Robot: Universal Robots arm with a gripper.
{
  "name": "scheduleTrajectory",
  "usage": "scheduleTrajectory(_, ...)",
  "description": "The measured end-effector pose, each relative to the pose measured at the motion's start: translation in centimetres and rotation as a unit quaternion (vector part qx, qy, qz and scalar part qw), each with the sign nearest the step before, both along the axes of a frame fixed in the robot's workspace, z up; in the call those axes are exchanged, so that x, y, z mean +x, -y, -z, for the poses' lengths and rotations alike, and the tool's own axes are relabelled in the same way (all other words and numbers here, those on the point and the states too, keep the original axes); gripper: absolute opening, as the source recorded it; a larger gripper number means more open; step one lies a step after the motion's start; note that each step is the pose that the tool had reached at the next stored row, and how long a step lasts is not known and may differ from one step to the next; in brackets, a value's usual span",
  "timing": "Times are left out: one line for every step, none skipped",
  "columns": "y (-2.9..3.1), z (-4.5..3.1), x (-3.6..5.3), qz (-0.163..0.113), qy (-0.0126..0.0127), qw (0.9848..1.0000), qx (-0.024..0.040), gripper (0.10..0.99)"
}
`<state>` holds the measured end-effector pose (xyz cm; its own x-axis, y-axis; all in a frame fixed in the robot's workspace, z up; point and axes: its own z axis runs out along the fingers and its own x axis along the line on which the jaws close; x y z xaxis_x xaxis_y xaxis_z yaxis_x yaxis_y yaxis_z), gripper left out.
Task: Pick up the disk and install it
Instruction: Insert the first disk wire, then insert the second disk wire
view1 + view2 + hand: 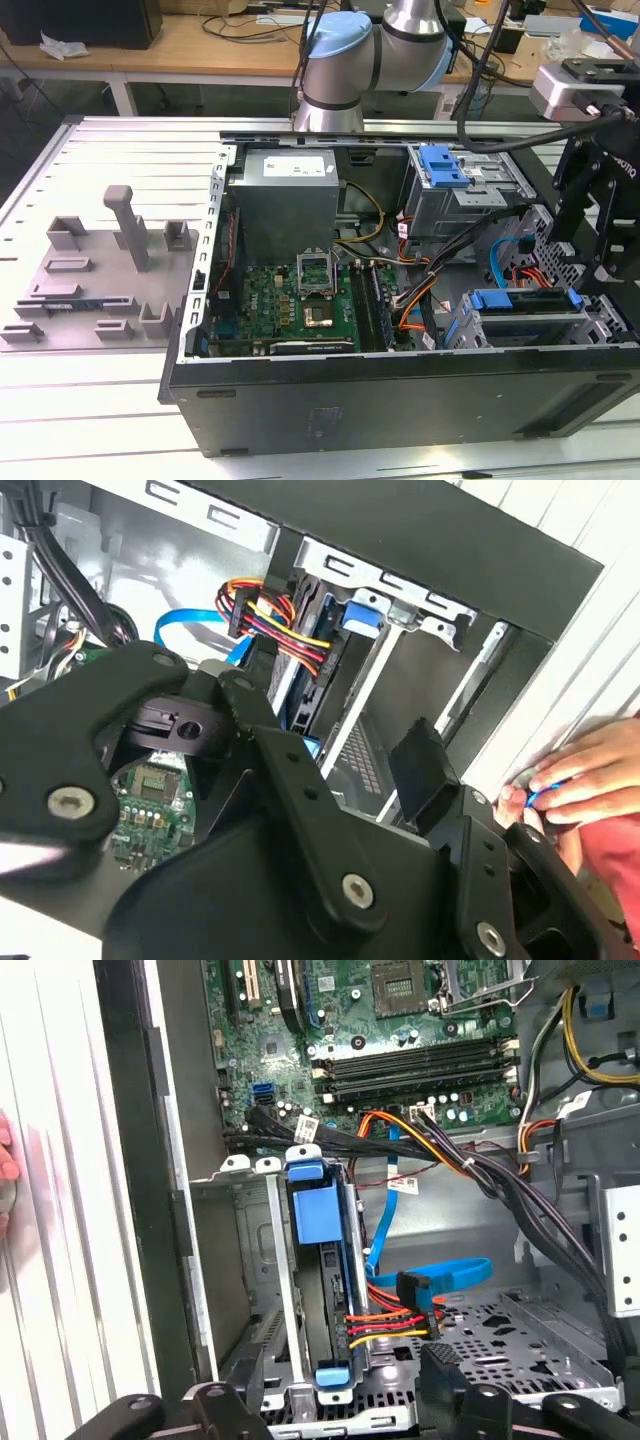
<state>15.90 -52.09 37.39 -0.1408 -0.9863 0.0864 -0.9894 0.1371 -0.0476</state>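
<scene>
Hovering over the computer case (400, 395) drive-bay corner, gripper (340, 1385) released, empty; disk (322, 1290) seated upright in bay cage. Risk: fingers snagging cables (385, 1320), or hand (590, 775) at case edge.

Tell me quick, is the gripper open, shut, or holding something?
Gripper: open, holding nothing, above the drive bay beside the disk.
Person's hand: outside the case, pinching something small and blue.
</scene>
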Motion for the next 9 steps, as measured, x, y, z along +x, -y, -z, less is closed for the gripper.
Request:
scheduleTrajectory(0.0, 0.0, 0.0, 0.0, 0.0, 1.0, 0.0, 0.725)
scheduleTrajectory(0.0, -0.01, 0.0, 0.0, 0.0, 1.0, -0.0001, 0.725)
scheduleTrajectory(0.0, -0.02, 0.0, 0.0, 0.0, 1.0, -0.0002, 0.725)
scheduleTrajectory(0.0, -0.02, 0.0, 0.0, 0.0, 1.0, -0.0001, 0.725)
scheduleTrajectory(0.0, -0.02, 0.0, 0.0, 0.0, 1.0, -0.0001, 0.725)
scheduleTrajectory(0.0, -0.02, 0.0, 0.0, 0.0, 1.0, -0.0001, 0.725)
scheduleTrajectory(0.0, -0.02, 0.0, 0.0, 0.0, 1.0, -0.0001, 0.725)
scheduleTrajectory(0.0, -0.01, 0.0, -0.001, 0.0, 1.0, -0.0001, 0.725)
scheduleTrajectory(0.0, -0.01, 0.0, -0.001, 0.0, 1.0, -0.0001, 0.725)
